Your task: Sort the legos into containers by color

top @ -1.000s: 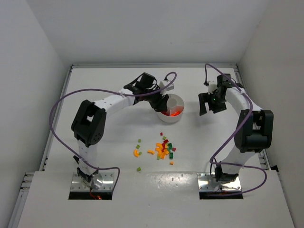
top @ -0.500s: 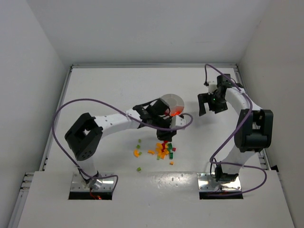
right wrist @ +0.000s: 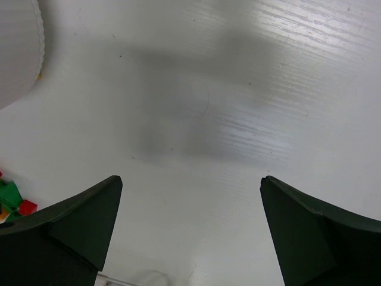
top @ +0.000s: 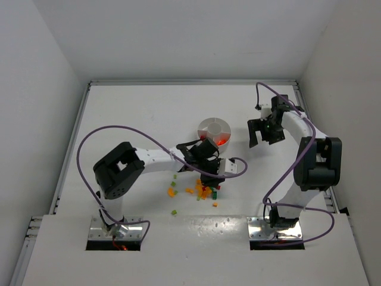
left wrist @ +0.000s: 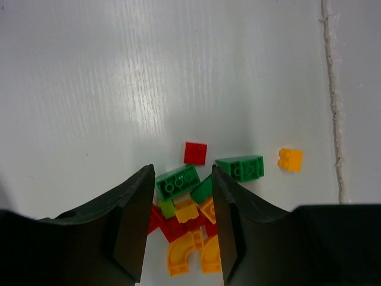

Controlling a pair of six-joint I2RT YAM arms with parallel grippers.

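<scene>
The legos (top: 204, 189) lie in a loose heap on the white counter (top: 131, 113), in front of the round divided dish (top: 209, 124) and apart from it; a few strays sit to the heap's left and near side. Two wedges of the dish hold red and orange bricks (top: 221, 141); its outer wall is ribbed white plastic. The left end effector (left wrist: 183, 174) hangs over the heap's edge, its black jaws half parted and clamping nothing; between them show a studded green brick (left wrist: 177, 182), a yellow one and curved orange pieces; a red square brick (left wrist: 195, 153), another green brick (left wrist: 241, 168) and an orange brick (left wrist: 290, 159) lie just beyond. The right end effector (right wrist: 190, 202) gapes wide over bare, faintly streaked counter, to the right of the dish. Purple cables (top: 89, 140) loop along both arms.
</scene>
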